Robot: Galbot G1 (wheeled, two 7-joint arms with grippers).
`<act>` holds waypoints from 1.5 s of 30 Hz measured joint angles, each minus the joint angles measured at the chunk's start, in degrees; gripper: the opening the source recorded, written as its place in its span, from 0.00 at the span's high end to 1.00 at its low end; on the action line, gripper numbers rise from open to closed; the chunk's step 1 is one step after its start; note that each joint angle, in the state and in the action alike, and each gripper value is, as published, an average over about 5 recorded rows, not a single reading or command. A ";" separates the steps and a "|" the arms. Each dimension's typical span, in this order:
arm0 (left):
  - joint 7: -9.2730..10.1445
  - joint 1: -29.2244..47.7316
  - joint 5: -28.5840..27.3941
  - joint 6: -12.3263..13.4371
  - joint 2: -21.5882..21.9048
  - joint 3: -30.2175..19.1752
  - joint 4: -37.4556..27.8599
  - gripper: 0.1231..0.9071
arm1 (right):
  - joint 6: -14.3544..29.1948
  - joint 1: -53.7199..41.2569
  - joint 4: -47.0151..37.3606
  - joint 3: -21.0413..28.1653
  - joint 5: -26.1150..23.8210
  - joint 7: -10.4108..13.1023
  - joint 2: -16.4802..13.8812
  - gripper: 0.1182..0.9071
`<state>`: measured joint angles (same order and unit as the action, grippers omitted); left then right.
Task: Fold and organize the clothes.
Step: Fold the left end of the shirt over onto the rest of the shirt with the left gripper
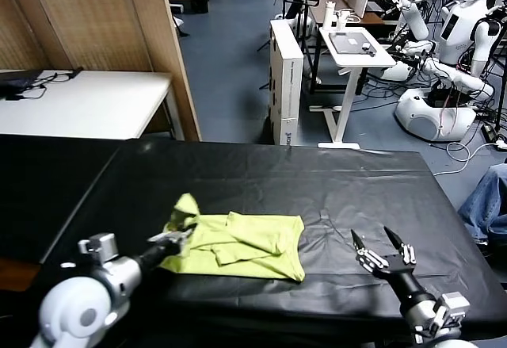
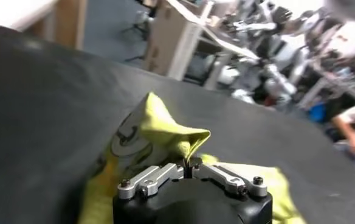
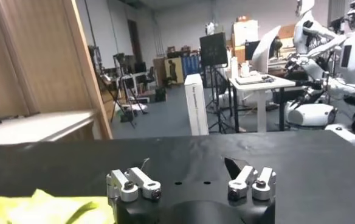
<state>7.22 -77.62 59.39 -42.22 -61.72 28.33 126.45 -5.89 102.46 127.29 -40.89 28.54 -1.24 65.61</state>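
Lime yellow-green T-shirt [image 1: 238,245] is lying partly folded on the black table [image 1: 261,177], sitting around 7 o'clock of the table's middle in the head view, bunched into a rough rectangle with sleeve folds lumped on top. Left gripper [image 1: 184,235] is coming in from 8 o'clock, jaws pinched tight on the shirt's left edge and lifting a corner of fabric into a small peak [image 1: 187,204] pointing toward 12. In the left wrist view the same gripper [image 2: 188,165] is showing its fingers nearly together with a twist of green cloth [image 2: 179,141] caught between them, the rest of the shirt spreading on the table beneath; a large printed graphic is showing on the raised flap. Right gripper [image 1: 379,246] is hovering at about 4 o'clock of the table's middle, well apart from the shirt, claw spread wide and holding nothing. Right wrist view is showing those fingers [image 3: 134,182] apart over bare black tabletop, with a bit of shirt [image 3: 41,207] at the frame corner. Blue denim cloth [image 1: 487,205] is sitting off the table at 3 o'clock.
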 joint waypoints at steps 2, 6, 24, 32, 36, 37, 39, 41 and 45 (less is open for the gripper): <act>0.55 1.50 0.20 0.01 -0.57 -2.49 -0.21 0.93 | 0.40 0.46 -0.28 -0.08 -0.89 -0.24 0.45 0.00; 1.38 4.40 0.28 0.02 -1.63 -6.95 -0.71 0.93 | 0.70 0.83 -0.63 0.11 -2.10 -0.49 1.38 0.00; 3.06 10.44 0.37 0.03 -5.82 -16.43 -3.83 0.93 | 0.66 -0.04 -2.13 1.41 -4.19 -0.75 1.93 0.00; 3.84 11.66 -0.84 0.03 -9.42 -18.85 -6.43 0.93 | 0.57 -0.14 -2.66 1.34 -4.27 -0.75 1.67 0.00; 4.09 12.01 -1.46 0.03 -11.16 -19.87 -7.44 0.93 | 0.49 -0.55 -3.04 1.67 -4.45 -0.74 1.69 0.00; 4.16 12.06 -1.64 0.03 -11.55 -20.09 -7.68 0.93 | 0.47 -0.65 -3.10 1.75 -4.48 -0.73 1.70 0.00; 4.26 12.10 -2.04 0.03 -12.28 -20.48 -8.15 0.93 | 0.45 -0.77 -3.16 1.83 -4.53 -0.73 1.70 0.00; 4.19 12.12 -2.71 0.03 -12.95 -20.75 -8.63 0.93 | 0.44 -0.76 -3.16 1.82 -4.53 -0.73 1.70 0.00; 3.72 12.15 -4.54 0.03 -13.92 -20.90 -10.02 0.93 | 0.46 -0.52 -3.05 1.75 -4.53 -0.75 1.62 0.00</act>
<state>10.95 -65.47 54.85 -42.19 -75.64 7.43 116.43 -5.43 101.94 124.24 -39.15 24.01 -1.99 67.22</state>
